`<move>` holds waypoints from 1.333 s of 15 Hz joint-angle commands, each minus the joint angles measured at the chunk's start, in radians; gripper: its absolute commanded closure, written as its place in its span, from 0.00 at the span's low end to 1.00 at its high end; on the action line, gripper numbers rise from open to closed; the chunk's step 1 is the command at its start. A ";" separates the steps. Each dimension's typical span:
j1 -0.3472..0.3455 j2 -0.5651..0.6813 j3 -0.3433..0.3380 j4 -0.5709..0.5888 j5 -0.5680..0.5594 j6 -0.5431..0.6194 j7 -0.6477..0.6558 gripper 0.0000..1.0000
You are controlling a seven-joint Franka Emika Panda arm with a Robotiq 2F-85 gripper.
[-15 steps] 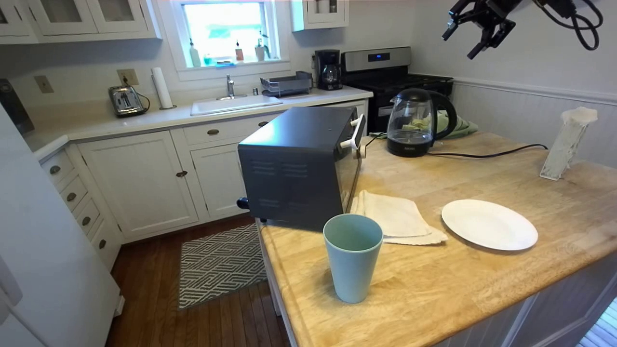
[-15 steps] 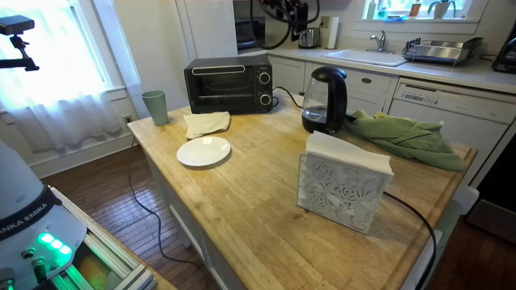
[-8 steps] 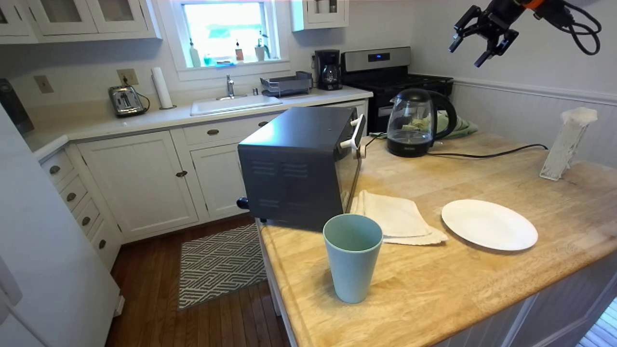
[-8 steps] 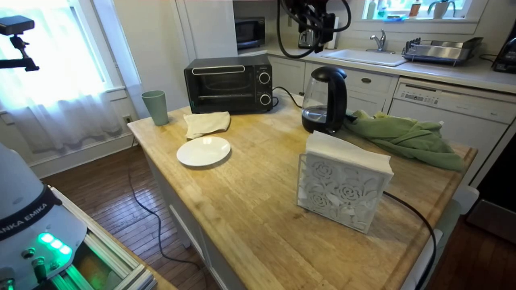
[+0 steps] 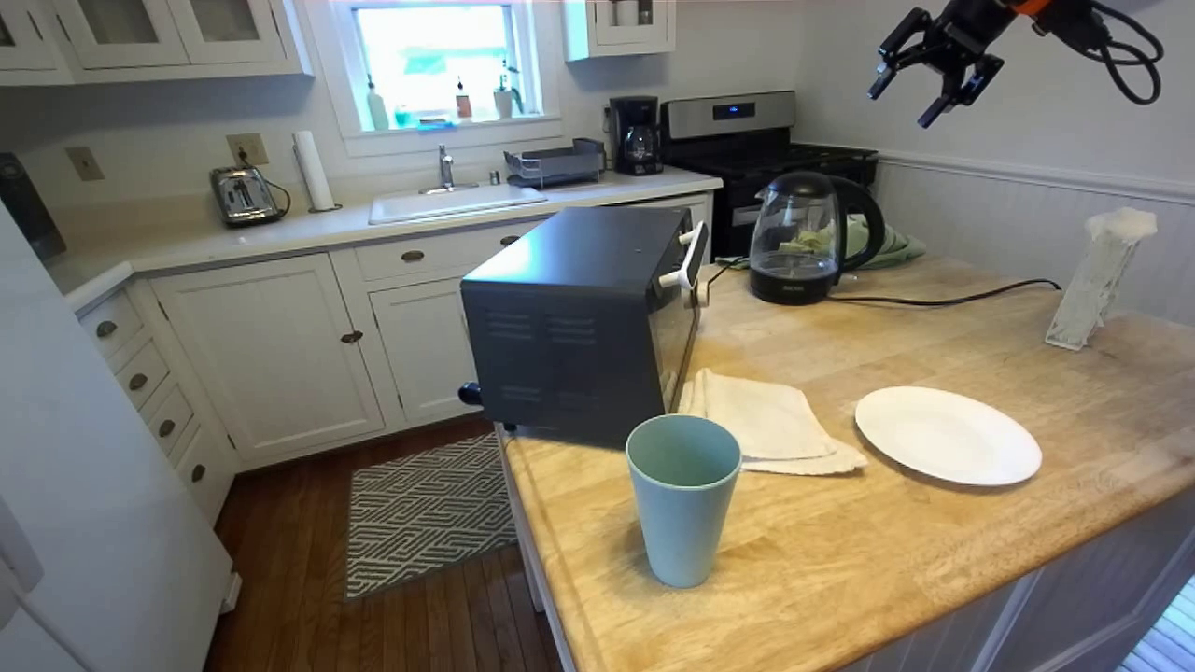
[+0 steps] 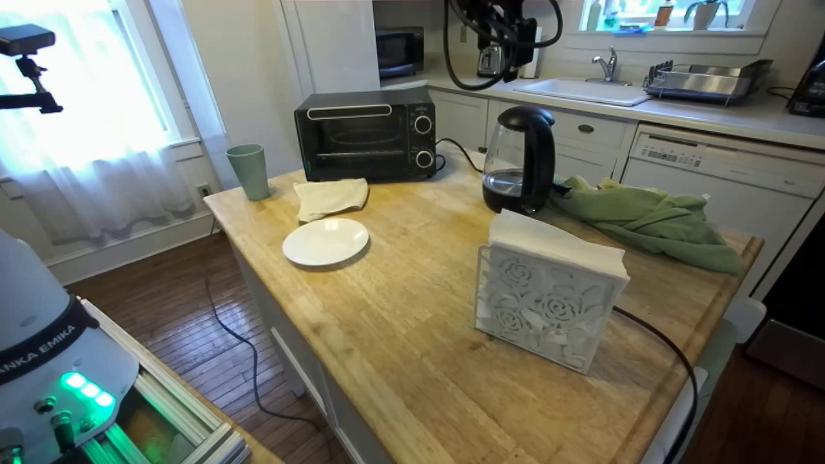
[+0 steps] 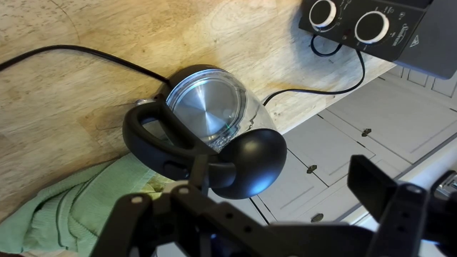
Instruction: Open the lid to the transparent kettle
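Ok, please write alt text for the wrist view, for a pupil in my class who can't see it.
A glass kettle with its black lid closed stands on a wooden tabletop, seen from above past an open robot gripper. A green cloth lies at lower left; part of a toaster oven shows at upper right.

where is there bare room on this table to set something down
Widest bare patch: between the white plate and napkin holder. Another: between the teal cup and plate, toward the table edge. Crowded: around the kettle, with green towel and cord close.
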 commanded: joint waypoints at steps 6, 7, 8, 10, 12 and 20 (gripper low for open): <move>-0.090 0.130 0.070 0.129 0.025 -0.018 0.075 0.00; -0.102 0.153 0.078 0.154 0.034 -0.023 0.081 0.00; -0.113 0.172 0.085 0.179 0.037 -0.027 0.089 0.25; -0.137 0.217 0.101 0.240 0.039 -0.043 0.107 0.34; -0.157 0.260 0.115 0.298 0.029 -0.044 0.122 0.49; -0.216 0.408 0.128 0.484 -0.051 -0.072 0.205 0.99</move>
